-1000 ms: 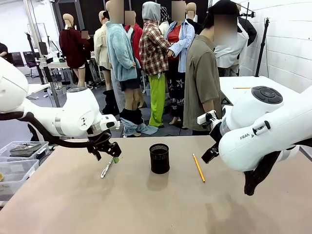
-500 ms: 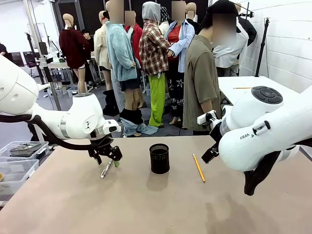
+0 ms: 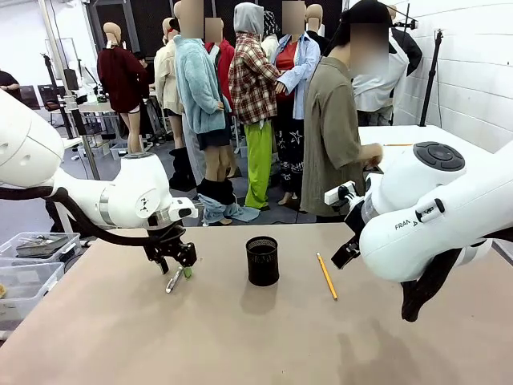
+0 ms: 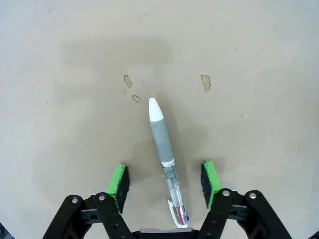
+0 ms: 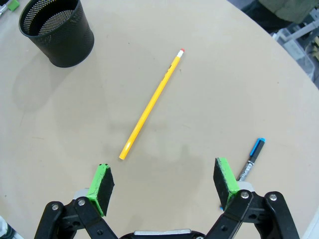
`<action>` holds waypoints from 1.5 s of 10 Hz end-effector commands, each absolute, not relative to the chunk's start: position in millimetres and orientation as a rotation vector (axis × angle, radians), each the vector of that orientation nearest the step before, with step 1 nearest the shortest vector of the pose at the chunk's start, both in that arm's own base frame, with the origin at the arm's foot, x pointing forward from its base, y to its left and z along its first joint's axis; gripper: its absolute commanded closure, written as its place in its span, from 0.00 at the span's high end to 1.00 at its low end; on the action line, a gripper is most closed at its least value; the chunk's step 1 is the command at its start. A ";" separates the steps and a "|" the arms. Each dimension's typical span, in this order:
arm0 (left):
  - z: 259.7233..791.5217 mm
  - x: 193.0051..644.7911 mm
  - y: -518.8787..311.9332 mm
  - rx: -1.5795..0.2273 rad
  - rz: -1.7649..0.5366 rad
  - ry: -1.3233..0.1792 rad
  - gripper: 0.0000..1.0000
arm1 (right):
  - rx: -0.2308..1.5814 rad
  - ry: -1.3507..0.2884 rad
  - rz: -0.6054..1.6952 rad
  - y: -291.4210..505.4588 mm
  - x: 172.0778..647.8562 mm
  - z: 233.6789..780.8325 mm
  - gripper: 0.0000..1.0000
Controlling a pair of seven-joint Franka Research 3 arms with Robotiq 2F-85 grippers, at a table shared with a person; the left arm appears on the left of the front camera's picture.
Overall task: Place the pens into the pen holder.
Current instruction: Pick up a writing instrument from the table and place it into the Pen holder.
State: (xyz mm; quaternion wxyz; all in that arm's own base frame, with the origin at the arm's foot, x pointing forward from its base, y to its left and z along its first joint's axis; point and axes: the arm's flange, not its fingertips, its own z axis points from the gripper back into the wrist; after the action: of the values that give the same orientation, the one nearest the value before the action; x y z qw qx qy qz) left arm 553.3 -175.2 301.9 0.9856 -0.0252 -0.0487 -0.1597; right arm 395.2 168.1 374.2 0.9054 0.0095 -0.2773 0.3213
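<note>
Left claw (image 4: 164, 183) apart astride white-silver pen (image 4: 162, 134), untouched; right claw (image 5: 164, 184) apart, its pad hiding one end of blue pen (image 5: 253, 154).

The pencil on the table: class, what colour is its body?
The pencil is yellow-orange; the right wrist view shows it best.

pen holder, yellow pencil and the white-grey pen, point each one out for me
pen holder (image 3: 262, 265), front view, on the front of its black mesh wall
yellow pencil (image 5: 151, 105), right wrist view, on the middle of its shaft
white-grey pen (image 4: 165, 149), left wrist view, on its grey barrel
</note>
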 end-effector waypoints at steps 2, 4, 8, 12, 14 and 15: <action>299.9 554.5 -180.1 -0.030 -0.299 -0.069 0.00 | 0.020 -0.572 0.663 168.1 395.0 373.8 1.00; 298.6 555.3 -182.7 -0.015 -0.306 -0.050 0.00 | 0.020 -0.572 0.663 168.1 395.0 373.8 1.00; 304.7 545.6 -186.8 0.002 -0.335 -0.045 0.00 | 0.020 -0.572 0.663 168.1 395.0 373.8 1.00; 333.2 519.0 -187.5 -0.068 -0.481 -0.127 0.00 | 0.020 -0.572 0.663 168.1 395.0 373.8 1.00; 369.8 498.6 -176.3 -0.230 -0.660 -0.248 0.00 | 0.020 -0.572 0.663 168.1 395.0 373.8 1.00; 387.2 492.2 -167.2 -0.276 -0.730 -0.322 0.00 | 0.020 -0.572 0.663 168.1 395.0 373.8 1.00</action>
State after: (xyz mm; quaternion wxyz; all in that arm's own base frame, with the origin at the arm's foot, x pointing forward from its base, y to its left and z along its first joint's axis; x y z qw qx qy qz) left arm 509.6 -195.0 378.3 0.9396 -0.0758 -0.1349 -0.3054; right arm 395.3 168.0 374.2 0.9055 0.0095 -0.2773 0.3212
